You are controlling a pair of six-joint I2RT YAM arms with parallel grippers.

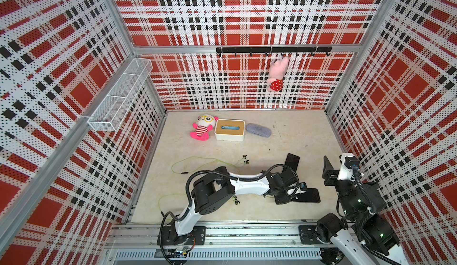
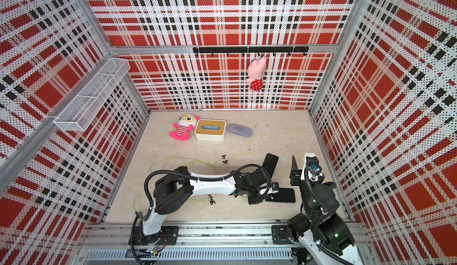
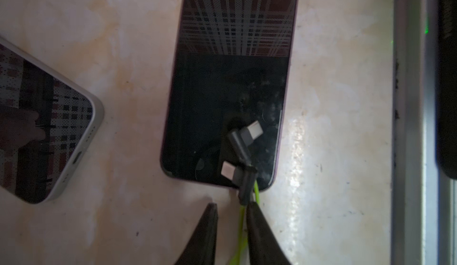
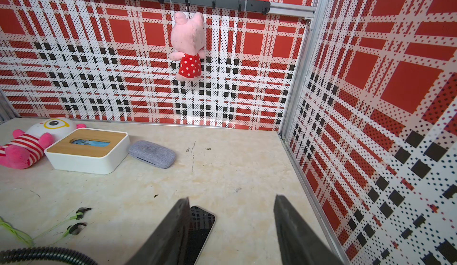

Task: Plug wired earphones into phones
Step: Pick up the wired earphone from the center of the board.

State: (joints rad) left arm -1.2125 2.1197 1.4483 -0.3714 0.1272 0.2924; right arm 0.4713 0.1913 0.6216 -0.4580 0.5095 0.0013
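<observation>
Left wrist view puts the plug [image 3: 243, 184] of one set of wired earphones over the end of the near phone [image 3: 232, 83]. Its angled grey body and metal tip are mirrored in the dark glass. Its yellow-green cable [image 3: 241, 226] runs back through the gap of my left end effector [image 3: 232, 204], close against one finger [image 3: 259, 231]. The jaws stand narrowly apart with bare surface showing between them, so they are not clamped on the cable. The far phone [image 3: 37, 127], in a pale case, lies near the first but apart from it.

In a top view both phones lie flat on the bench [image 1: 284, 137]. My left arm [image 1: 247, 179] stretches across in front of them, covering one end of each and most of this set's cable. Its earbuds and parts of its cable peek out beneath the arm. The second set [image 4: 75, 228] lies slack farther out, its loose plug [image 1: 184, 173] well apart from either phone.

My right end effector [image 4: 231, 197] hangs raised beside the far phone, jaws wide apart and empty, one finger hiding part of that phone.

Along the back of the bench sit a striped plush toy [image 1: 202, 127], a white box [image 1: 229, 129] with a wooden lid and a grey case [image 1: 258, 129], all well clear. A pink plush [image 1: 278, 74] hangs from the hook rail [image 1: 247, 50], and a wire basket [image 1: 121, 95] is fixed to the left wall.
</observation>
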